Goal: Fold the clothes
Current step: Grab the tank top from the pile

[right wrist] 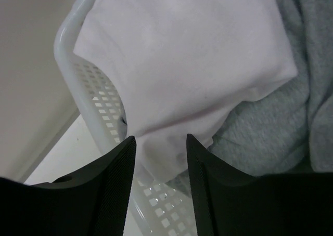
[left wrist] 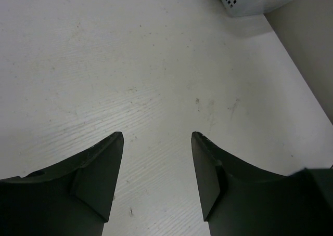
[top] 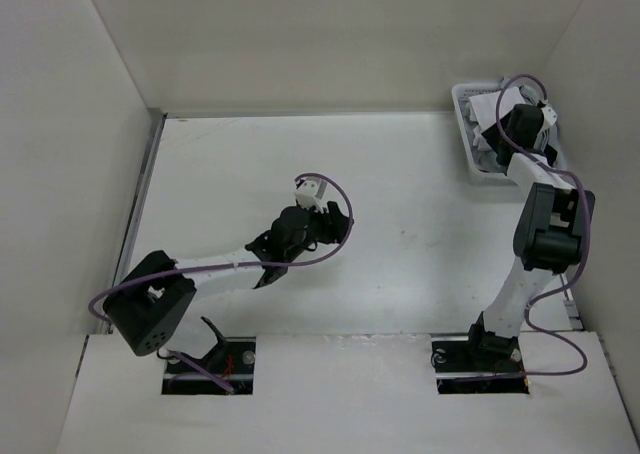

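**Left gripper** (left wrist: 157,138): two black fingers are held well apart. Nothing is gripped or enclosed; only bare surface is seen between them. The gripper is held over the middle of the white, faintly speckled table (left wrist: 130,64), well apart from the basket. In the top external view, the left arm is seen reaching from its base at the near edge towards the table's centre.

**Right gripper** (right wrist: 158,142): two black ribbed fingers are parted, with a clear gap between them. Nothing is seen clamped. White cloth is seen through the gap, but whether the tips touch it cannot be told. The gripper is poised directly above the basket, with the right arm stretched to the far right corner of the table.

**Plain white thin-fabric garment** (right wrist: 182,64): this is the clothes of the task. It is lodged in the basket, unfolded, lying on top of the other contents, with one edge draped against the basket's wall.

**Grey knitted-looking garment** (right wrist: 270,127): it is lodged in the same basket, beside and partly beneath the white garment, and touching it.

**White plastic basket with perforated lattice walls** (right wrist: 65,43): it is set at the far right corner of the table, just beside the right wall of the white enclosure.
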{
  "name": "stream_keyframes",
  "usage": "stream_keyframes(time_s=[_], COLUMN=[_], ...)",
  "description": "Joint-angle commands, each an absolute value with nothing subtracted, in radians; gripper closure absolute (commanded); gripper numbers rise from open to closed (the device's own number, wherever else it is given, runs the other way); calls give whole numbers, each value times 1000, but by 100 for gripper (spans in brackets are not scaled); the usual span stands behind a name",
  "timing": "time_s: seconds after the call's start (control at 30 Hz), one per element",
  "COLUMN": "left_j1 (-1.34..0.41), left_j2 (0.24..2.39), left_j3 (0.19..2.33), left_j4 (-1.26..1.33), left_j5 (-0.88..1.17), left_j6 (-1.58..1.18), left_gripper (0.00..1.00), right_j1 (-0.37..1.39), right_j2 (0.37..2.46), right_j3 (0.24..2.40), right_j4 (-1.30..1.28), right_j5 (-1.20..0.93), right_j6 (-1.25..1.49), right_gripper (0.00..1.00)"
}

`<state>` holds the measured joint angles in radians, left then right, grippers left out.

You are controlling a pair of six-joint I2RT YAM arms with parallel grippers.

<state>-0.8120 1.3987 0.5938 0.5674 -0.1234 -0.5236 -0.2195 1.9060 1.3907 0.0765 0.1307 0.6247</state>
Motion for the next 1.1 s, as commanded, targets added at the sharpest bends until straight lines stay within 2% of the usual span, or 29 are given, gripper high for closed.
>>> stream_keyframes(time_s=[0.0,0.2,0.27,0.37,0.43,0.5,0.53,0.57,0.63,0.67,0.83,1.07], left_j1=[-808,-801,-797,-792,-789,-785,-783,-780,-775,-774,-759,-733], left_j2=[1431,1450,1448,1445,1442,1439,1439,1439,1439,1439,1440,1398], left_j3=[604,611,607,604,603,603,601,601,601,601,610,611], left_j4=[634,640,643,644,644,644,644,644,644,644,644,634], left_j5=[-109,-95,-95,-95,-95,-95,-95,-95,-95,-95,-100,-117], left_j6=[-526,-540,-540,-541,-541,-543,-545,-545,-546,-548,-557,-595], left_gripper=[46,47,47,47,47,47,47,47,47,47,47,48], right_j1=[-220,-228,-231,-232,-232,-235,-237,-240,-243,-248,-237,-104], right_j2=[1924,1948,1962,1977,1986,1991,1993,1994,1982,1952,1679,1407], right_j3=[1460,1465,1473,1482,1491,1497,1499,1503,1502,1481,1353,1442], right_j4=[80,80,78,74,61,55,52,49,45,58,251,181], right_j5=[60,66,60,57,58,61,60,55,41,34,2,-182], right_j6=[630,646,646,643,638,634,634,634,644,655,666,595], right_gripper=[54,57,67,77,74,64,65,71,94,100,100,97])
